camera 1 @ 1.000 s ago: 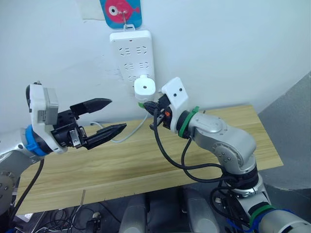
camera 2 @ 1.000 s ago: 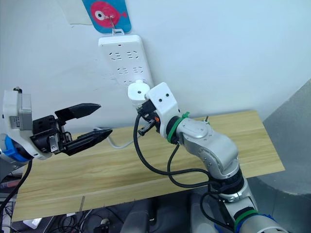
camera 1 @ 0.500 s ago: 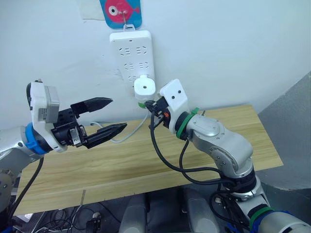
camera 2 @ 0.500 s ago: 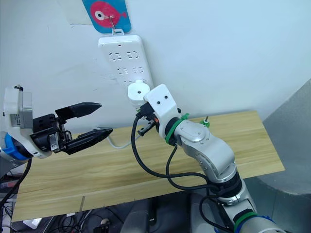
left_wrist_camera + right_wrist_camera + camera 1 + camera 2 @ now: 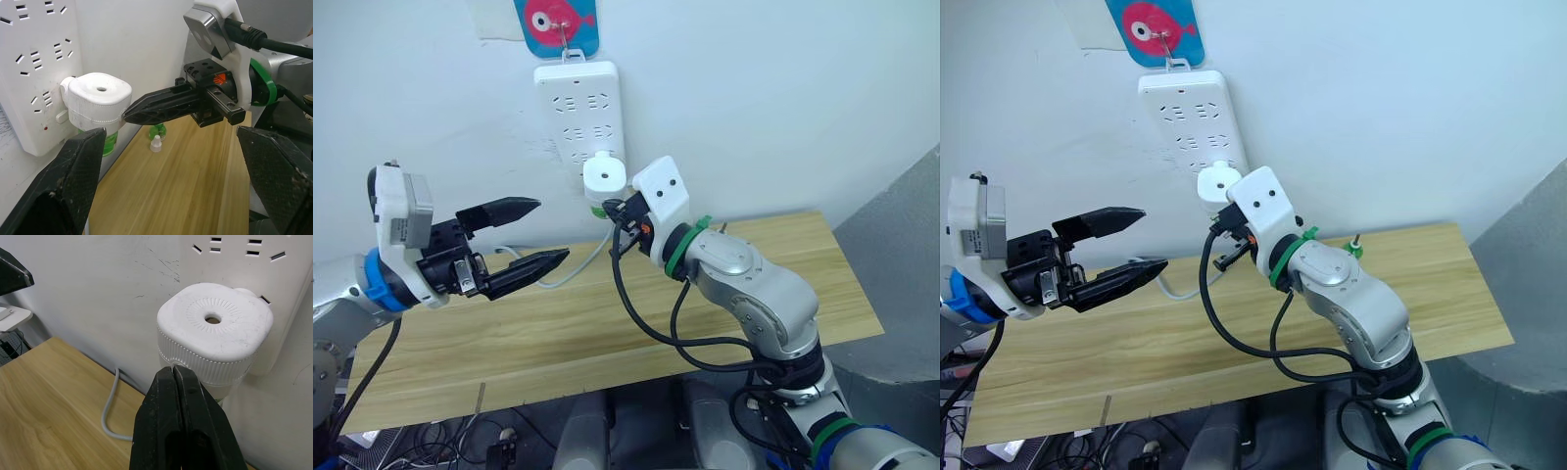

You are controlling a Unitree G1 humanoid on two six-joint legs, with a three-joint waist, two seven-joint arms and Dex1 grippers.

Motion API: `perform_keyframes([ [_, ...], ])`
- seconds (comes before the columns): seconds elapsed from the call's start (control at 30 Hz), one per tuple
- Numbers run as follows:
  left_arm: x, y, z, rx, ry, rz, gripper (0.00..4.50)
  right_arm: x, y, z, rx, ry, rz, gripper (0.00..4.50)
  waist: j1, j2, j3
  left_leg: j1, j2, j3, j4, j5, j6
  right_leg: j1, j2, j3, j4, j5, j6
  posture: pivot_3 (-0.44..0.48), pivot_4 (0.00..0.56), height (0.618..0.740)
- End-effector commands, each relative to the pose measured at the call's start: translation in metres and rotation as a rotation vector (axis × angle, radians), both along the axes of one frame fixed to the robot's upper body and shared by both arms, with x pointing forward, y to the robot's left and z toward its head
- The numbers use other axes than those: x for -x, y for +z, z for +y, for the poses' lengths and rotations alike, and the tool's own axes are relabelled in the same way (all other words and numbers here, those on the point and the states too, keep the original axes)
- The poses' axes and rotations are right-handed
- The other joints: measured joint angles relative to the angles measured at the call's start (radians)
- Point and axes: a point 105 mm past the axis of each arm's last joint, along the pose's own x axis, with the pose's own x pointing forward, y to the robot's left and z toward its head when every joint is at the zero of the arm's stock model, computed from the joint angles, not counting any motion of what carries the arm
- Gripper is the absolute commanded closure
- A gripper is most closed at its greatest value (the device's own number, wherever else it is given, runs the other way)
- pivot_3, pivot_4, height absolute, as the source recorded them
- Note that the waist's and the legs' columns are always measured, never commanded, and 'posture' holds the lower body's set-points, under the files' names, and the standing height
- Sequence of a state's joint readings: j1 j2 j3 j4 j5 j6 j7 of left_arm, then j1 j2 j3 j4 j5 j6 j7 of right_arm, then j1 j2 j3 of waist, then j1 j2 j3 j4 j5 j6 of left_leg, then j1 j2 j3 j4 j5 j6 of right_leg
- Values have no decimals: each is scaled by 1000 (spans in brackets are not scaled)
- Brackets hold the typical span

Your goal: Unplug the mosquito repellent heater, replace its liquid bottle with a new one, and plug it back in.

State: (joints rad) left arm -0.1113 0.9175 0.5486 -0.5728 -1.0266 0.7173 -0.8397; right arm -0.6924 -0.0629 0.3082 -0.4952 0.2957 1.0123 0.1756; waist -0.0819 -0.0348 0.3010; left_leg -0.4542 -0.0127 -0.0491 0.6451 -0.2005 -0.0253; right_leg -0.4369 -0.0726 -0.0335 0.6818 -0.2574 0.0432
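I'm looking at a light wooden table (image 5: 607, 333) standing against the white wall (image 5: 754, 98). A grey cable (image 5: 570, 268) is lying on it near the wall, curving up off the wood. In the left wrist view, a small green bottle (image 5: 157, 131) and a small white cap (image 5: 155, 144) are standing together on the tabletop, possibly touching.

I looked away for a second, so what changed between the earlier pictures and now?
Very little: the right hand, shut, edged slightly closer to the mosquito repellent heater. The heater stays plugged into the power strip, and the left hand stays open, apart from it.
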Motion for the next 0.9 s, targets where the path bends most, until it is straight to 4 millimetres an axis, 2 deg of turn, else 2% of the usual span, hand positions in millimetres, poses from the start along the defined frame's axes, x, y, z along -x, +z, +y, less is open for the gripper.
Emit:
perform_keyframes([
  [0.03,3,5,0,-3,-8,-18,0,1,13,0,-30,-10,-58,4473,0,0,0,0,0,0,0,0,0,0,0,0,0,0,0,-94,275,734],
  [0.4,3,7,1,-2,-2,-20,0,-5,8,0,6,-51,-87,4473,1,0,0,1,0,0,0,0,0,1,0,0,0,0,0,-82,278,734],
  [0.9,3,6,0,1,-3,-21,0,-18,15,-11,-4,-165,-134,4473,15,0,0,2,0,0,1,0,0,2,0,0,0,0,0,-88,277,734],
])
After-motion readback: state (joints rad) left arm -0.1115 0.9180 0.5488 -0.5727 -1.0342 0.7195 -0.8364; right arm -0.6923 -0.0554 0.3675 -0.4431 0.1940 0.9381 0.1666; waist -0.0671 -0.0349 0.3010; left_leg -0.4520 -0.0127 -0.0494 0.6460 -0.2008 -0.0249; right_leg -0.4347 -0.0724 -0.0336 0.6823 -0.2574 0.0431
